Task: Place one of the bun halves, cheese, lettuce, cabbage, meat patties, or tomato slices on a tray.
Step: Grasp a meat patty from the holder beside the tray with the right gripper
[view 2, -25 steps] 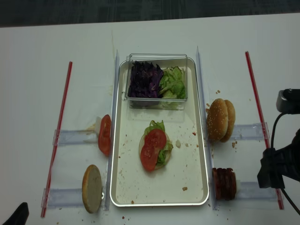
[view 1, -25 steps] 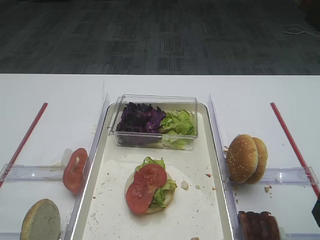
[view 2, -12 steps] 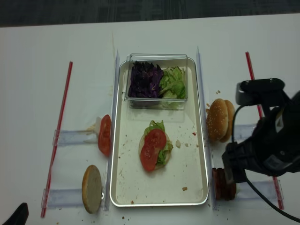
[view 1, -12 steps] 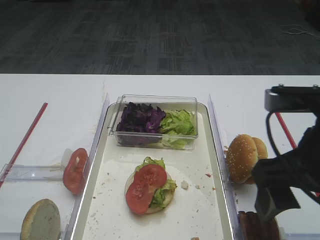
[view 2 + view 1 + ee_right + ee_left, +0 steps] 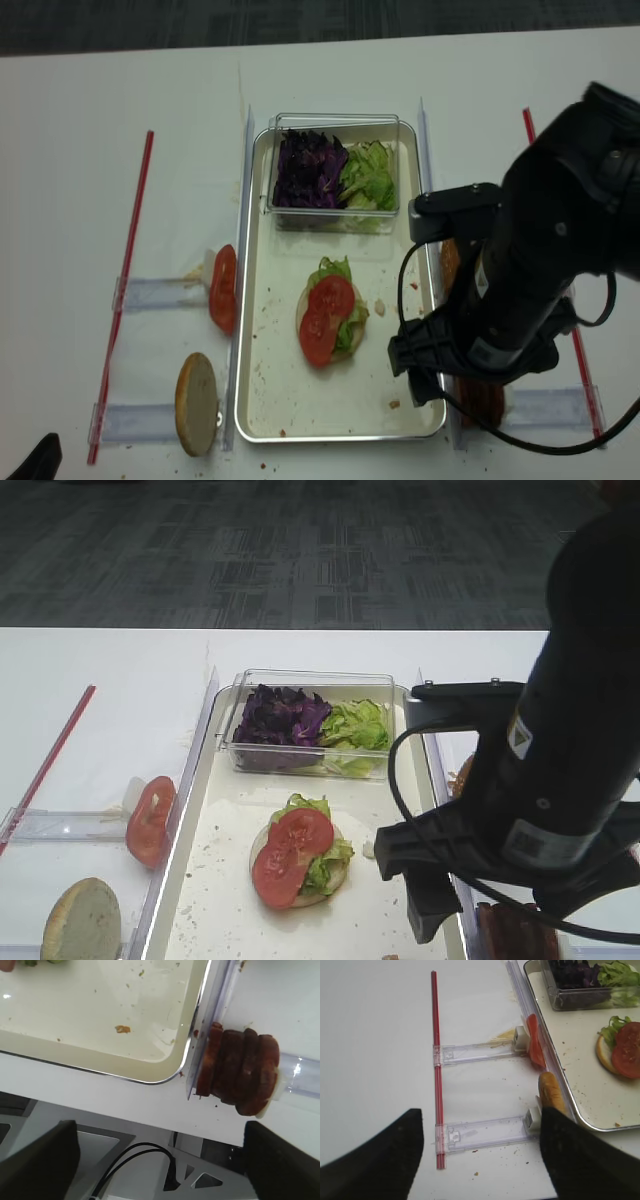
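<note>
On the cream tray (image 5: pixel 230 880) lies a bun base topped with lettuce and two tomato slices (image 5: pixel 293 850). My right gripper (image 5: pixel 160 1170) is open and empty, hovering over the table's near edge just below the tray's corner (image 5: pixel 170 1067). The stack of meat patties (image 5: pixel 240 1072) stands on edge up and to the right of it. The right arm (image 5: pixel 560 780) covers the sesame bun halves on the right. My left gripper (image 5: pixel 480 1160) is open and empty over bare table, left of a bun half (image 5: pixel 552 1092) standing on edge.
A clear box at the tray's back holds purple cabbage (image 5: pixel 285 718) and green lettuce (image 5: pixel 355 725). A tomato slice (image 5: pixel 150 820) and a bun half (image 5: pixel 82 920) lean in clear holders on the left. Red strips (image 5: pixel 125 290) run down both sides.
The right arm has swung in from the right edge toward the tray's right side and now hides the sesame buns. Its jaws stay wide. Nothing on the tray has moved.
</note>
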`<state>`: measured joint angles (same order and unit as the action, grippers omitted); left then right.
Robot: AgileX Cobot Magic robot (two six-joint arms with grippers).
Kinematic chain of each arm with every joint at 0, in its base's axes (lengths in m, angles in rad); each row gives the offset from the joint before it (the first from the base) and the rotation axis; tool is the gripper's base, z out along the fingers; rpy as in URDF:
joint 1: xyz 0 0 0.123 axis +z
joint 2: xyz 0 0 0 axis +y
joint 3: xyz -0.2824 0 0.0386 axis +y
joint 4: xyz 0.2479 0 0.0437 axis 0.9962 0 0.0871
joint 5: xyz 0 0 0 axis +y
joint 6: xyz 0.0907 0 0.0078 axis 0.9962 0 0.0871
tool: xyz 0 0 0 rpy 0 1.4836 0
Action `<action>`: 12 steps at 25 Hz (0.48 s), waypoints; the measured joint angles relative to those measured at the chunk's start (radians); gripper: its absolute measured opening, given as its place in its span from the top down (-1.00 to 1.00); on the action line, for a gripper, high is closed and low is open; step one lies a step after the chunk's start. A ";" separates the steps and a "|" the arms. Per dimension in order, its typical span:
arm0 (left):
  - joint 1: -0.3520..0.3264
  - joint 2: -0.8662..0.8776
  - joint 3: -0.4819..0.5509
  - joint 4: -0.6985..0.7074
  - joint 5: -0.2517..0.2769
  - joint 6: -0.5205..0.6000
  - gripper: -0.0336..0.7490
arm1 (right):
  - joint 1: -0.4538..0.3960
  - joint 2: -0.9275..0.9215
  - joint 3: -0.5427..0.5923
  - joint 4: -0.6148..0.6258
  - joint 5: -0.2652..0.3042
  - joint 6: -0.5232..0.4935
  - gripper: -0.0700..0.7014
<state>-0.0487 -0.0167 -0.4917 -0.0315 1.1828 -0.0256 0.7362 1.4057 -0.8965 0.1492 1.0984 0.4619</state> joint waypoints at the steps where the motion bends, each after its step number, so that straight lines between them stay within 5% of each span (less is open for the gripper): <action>1: 0.000 0.000 0.000 0.000 0.000 0.000 -0.34 | 0.004 0.014 -0.002 0.002 -0.002 0.007 -0.95; 12: 0.000 0.000 0.000 0.000 0.000 0.000 -0.34 | 0.013 0.066 -0.008 0.041 -0.050 0.019 -0.92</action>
<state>-0.0487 -0.0167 -0.4917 -0.0315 1.1828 -0.0256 0.7488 1.4718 -0.9048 0.1897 1.0487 0.4809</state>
